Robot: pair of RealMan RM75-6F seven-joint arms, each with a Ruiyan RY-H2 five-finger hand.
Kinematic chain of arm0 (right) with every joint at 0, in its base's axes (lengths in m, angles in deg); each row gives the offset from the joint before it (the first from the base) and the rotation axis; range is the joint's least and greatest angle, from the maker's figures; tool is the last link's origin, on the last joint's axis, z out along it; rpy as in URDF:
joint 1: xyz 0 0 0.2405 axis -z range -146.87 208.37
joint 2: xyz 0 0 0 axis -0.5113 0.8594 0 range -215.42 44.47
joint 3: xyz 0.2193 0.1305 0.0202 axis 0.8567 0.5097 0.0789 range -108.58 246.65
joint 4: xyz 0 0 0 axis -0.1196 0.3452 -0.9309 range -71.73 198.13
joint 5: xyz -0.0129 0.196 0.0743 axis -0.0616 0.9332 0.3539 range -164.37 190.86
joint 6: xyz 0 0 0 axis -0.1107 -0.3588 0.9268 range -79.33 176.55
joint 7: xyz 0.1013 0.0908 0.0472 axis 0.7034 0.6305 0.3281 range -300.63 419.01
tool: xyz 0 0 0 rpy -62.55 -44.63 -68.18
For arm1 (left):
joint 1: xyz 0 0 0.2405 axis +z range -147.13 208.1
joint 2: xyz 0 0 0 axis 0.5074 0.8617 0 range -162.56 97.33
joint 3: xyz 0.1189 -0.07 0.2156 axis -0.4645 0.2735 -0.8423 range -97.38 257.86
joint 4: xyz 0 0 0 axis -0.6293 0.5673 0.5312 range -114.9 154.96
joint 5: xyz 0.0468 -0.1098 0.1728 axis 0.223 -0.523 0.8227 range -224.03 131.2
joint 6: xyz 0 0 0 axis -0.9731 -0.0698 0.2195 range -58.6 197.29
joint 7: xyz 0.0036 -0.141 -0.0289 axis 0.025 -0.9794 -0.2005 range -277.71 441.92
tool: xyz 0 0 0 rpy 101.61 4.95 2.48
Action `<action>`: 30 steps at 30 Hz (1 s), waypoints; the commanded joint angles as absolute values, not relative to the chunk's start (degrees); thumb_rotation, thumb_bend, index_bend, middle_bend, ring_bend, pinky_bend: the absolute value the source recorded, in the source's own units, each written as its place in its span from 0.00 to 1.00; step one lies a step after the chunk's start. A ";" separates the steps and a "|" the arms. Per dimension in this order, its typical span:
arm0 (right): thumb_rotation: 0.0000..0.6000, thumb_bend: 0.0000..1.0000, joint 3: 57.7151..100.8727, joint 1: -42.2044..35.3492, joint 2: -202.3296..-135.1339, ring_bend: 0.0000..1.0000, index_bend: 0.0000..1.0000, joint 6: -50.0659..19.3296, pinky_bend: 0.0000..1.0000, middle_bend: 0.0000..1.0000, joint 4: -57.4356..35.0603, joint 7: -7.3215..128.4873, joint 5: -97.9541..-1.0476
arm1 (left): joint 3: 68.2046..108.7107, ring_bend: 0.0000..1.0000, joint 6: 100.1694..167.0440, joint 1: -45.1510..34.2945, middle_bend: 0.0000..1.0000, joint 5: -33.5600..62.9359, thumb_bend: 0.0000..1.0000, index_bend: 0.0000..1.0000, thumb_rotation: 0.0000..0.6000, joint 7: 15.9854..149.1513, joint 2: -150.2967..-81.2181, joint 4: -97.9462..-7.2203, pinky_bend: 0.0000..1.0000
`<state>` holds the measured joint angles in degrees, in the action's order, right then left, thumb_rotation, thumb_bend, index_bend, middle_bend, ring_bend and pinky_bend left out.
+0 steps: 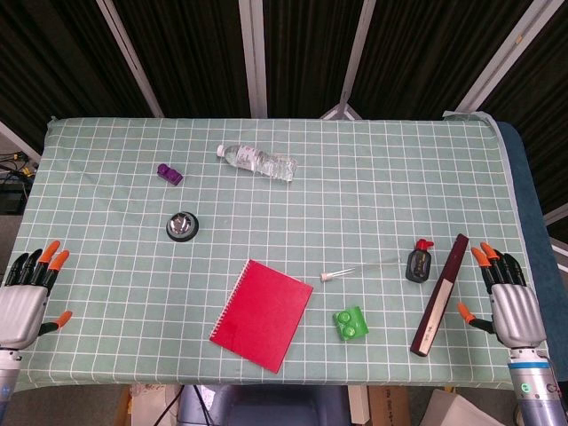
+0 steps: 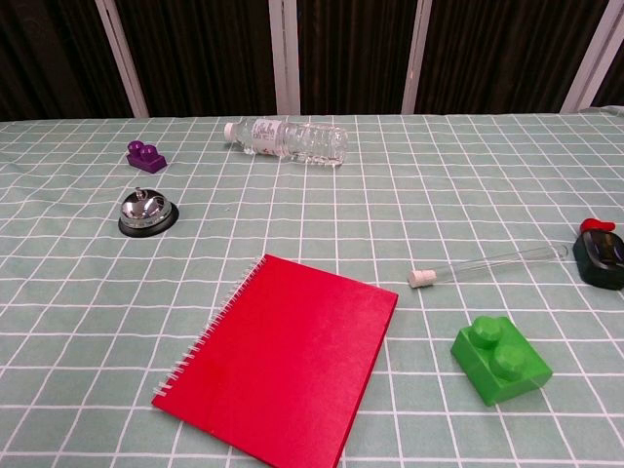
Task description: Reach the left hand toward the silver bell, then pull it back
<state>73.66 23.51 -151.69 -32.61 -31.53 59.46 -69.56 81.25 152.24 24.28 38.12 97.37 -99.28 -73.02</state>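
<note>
The silver bell on its black base stands on the left half of the checked cloth, and the chest view shows the bell at mid left. My left hand is held above the near left edge of the table, fingers straight and apart, holding nothing, well short of the bell. At the near right edge my right hand is held the same way, empty. Neither hand appears in the chest view.
A purple brick and a lying water bottle are behind the bell. A red notebook, a test tube, a green brick, a black ink bottle and a dark red box lie nearer.
</note>
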 commanded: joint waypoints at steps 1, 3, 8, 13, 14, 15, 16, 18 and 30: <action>1.00 0.29 73.63 23.53 -151.64 0.00 0.00 -32.57 0.00 0.00 -31.54 59.55 -69.56 | 81.25 0.00 152.16 24.26 0.00 38.07 0.01 0.00 1.00 97.37 -99.29 -73.01 0.00; 1.00 0.29 73.62 23.57 -151.58 0.00 0.00 -32.53 0.00 0.00 -31.57 59.73 -69.50 | 81.25 0.00 151.96 24.20 0.00 37.96 0.01 0.00 1.00 97.40 -99.29 -73.02 0.00; 1.00 0.29 73.58 23.67 -151.30 0.00 0.00 -32.42 0.00 0.00 -31.69 60.43 -69.46 | 81.28 0.00 151.55 24.05 0.00 37.64 0.01 0.00 1.00 97.78 -99.23 -73.33 0.00; 1.00 0.29 73.52 23.71 -151.15 0.00 0.00 -32.37 0.00 0.00 -31.78 60.63 -69.56 | 81.24 0.00 150.97 23.84 0.00 37.37 0.03 0.00 1.00 98.04 -99.20 -73.52 0.00; 1.00 0.29 73.50 23.70 -151.15 0.00 0.00 -32.32 0.00 0.00 -31.77 60.59 -69.57 | 81.27 0.00 150.84 23.79 0.00 37.25 0.03 0.00 1.00 98.01 -99.20 -73.54 0.00; 1.00 0.29 73.47 23.70 -151.13 0.00 0.00 -32.27 0.00 0.00 -31.77 60.56 -69.55 | 81.29 0.00 150.67 23.73 0.00 37.12 0.04 0.00 1.00 97.93 -99.19 -73.57 0.00; 1.00 0.29 73.47 23.72 -151.10 0.00 0.00 -32.23 0.00 0.00 -31.79 60.56 -69.49 | 81.36 0.00 150.47 23.63 0.00 36.97 0.04 0.00 1.00 97.86 -99.18 -73.58 0.00; 1.00 0.29 73.52 23.74 -151.05 0.00 0.00 -32.18 0.00 0.00 -31.87 60.73 -69.34 | 81.43 0.00 150.15 23.42 0.00 36.89 0.04 0.00 1.00 97.89 -99.20 -73.56 0.00; 1.00 0.29 73.36 23.59 -150.61 0.00 0.00 -31.50 0.00 0.00 -31.90 62.03 -69.57 | 83.91 0.00 144.15 17.59 0.00 36.79 0.05 0.00 1.00 101.92 -98.64 -74.31 0.00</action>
<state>73.36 23.60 -150.61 -31.49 -31.90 62.03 -69.56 83.09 145.38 18.84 36.92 100.93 -98.94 -73.94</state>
